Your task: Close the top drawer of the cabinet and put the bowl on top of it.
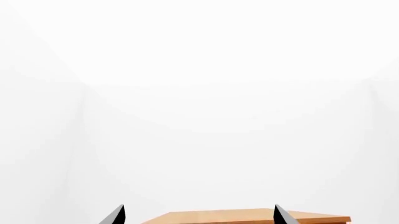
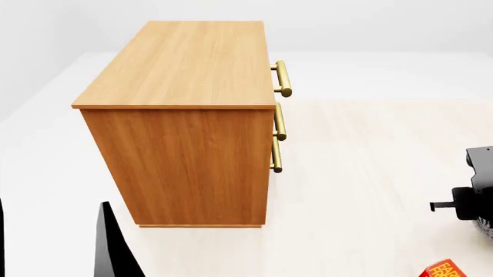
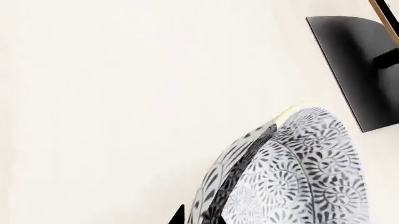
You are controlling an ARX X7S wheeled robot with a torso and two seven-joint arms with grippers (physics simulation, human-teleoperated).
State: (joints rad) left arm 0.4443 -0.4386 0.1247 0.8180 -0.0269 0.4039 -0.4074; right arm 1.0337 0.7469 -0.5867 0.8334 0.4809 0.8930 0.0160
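Note:
The cabinet (image 2: 185,115) stands at the centre left of the head view, seen from its side, with its flat top bare. The top drawer shows only edge-on by its brass handle (image 2: 282,78); its front looks level with the two below. In the left wrist view my left gripper (image 1: 199,215) is open, its fingertips wide apart, with the cabinet top (image 1: 249,218) low between them. The bowl (image 3: 299,177), patterned white and dark, fills the lower right of the right wrist view, where my right gripper (image 3: 198,218) is shut on its rim. My right arm (image 2: 471,196) shows at the head view's right edge.
A black finger of my left gripper rises at the bottom left of the head view, close to the cabinet's near corner. A black panel (image 3: 358,70) shows beyond the bowl in the right wrist view. A red packet (image 2: 443,270) lies at the bottom right. Pale floor (image 2: 362,190) stretches right of the cabinet.

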